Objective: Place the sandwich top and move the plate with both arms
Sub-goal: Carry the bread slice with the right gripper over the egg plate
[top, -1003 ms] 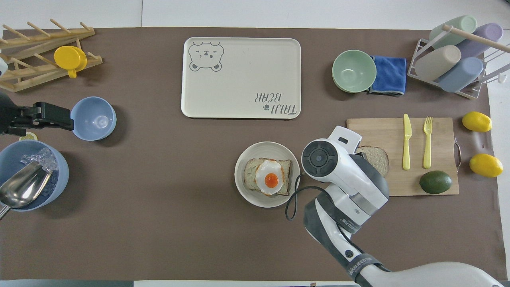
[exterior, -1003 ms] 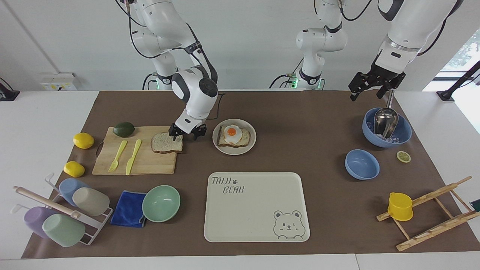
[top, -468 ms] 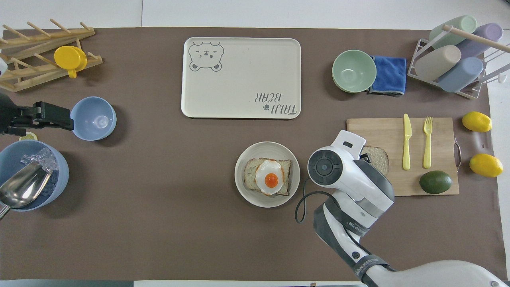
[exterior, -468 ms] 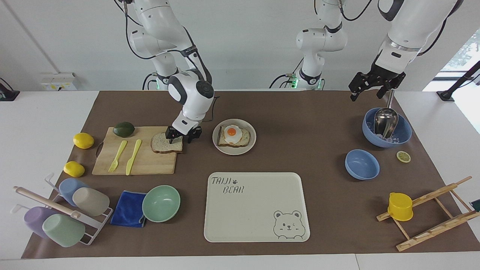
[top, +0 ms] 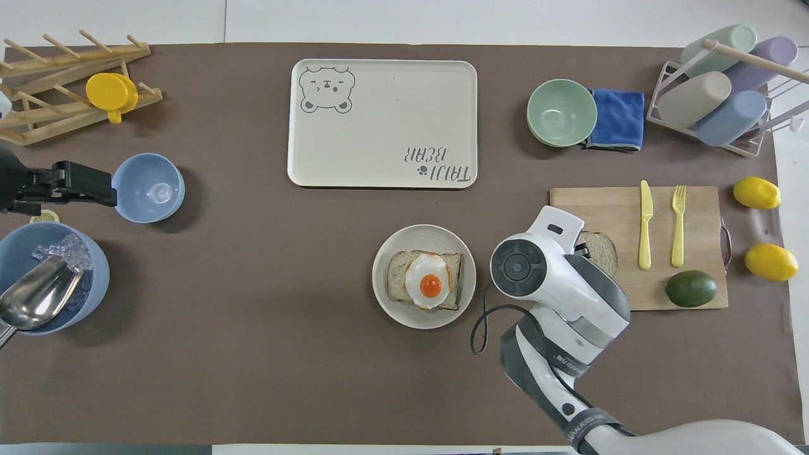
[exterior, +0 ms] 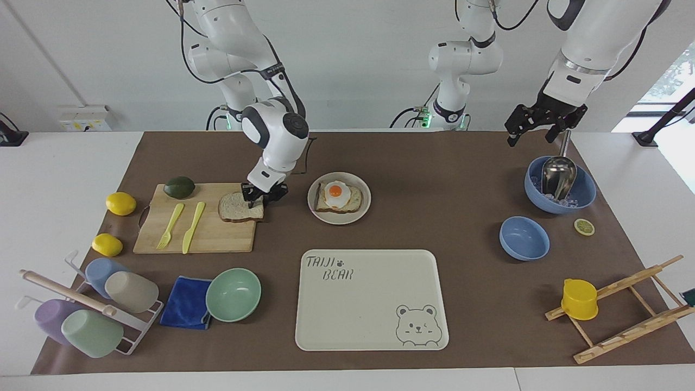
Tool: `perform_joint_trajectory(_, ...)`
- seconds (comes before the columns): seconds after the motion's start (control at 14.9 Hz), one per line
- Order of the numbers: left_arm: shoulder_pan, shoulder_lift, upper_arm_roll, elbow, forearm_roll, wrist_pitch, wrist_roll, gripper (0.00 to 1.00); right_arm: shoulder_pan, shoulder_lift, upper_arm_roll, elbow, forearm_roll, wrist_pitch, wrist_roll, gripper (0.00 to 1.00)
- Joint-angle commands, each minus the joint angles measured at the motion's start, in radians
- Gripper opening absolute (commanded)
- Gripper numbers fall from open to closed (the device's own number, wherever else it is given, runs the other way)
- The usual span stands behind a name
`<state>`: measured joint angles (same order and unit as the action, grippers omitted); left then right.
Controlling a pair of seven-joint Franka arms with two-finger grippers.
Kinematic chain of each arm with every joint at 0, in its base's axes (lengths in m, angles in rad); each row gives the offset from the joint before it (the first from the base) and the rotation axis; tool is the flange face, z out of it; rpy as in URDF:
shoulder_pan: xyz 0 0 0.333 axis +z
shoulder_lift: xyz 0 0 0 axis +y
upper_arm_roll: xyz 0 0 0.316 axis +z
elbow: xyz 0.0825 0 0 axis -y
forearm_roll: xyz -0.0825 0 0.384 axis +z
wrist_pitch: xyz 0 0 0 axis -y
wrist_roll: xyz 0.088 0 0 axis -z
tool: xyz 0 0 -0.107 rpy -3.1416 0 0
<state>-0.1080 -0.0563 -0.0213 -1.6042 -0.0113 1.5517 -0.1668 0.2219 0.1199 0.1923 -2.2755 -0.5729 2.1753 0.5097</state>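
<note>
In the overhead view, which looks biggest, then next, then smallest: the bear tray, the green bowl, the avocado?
1. Bear tray, the biggest by far.
2. Green bowl.
3. Avocado, the smallest.

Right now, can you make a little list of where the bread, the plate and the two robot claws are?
sandwich top: lying on the cutting board, at its edge beside the plate
plate: on the brown mat, holds toast with a fried egg
right claw: down at the sandwich top's edge
left claw: open, waiting above the ice bowl
tray: farther from the robots than the plate
</note>
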Motion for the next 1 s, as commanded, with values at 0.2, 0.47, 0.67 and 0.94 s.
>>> perform_joint_trajectory(0.2,0.010,-0.023,-0.005,-0.023,0.008,0.021,0.004,1.00,0.004,-0.002,0.004,0.002,-0.018,-0.011,0.012,0.03)
perform_joint_trajectory(0.47,0.010,-0.023,-0.003,-0.023,0.008,0.022,0.006,1.00,0.068,0.036,0.016,0.199,-0.001,-0.240,-0.026,0.01)
perform_joint_trajectory(0.67,0.010,-0.023,-0.003,-0.023,0.008,0.022,0.004,1.00,0.085,0.099,0.082,0.399,0.057,-0.435,-0.031,0.00)
perform_joint_trajectory(0.94,0.016,-0.023,-0.003,-0.023,0.008,0.024,0.006,1.00,0.091,0.176,0.157,0.638,0.102,-0.620,-0.040,0.00)
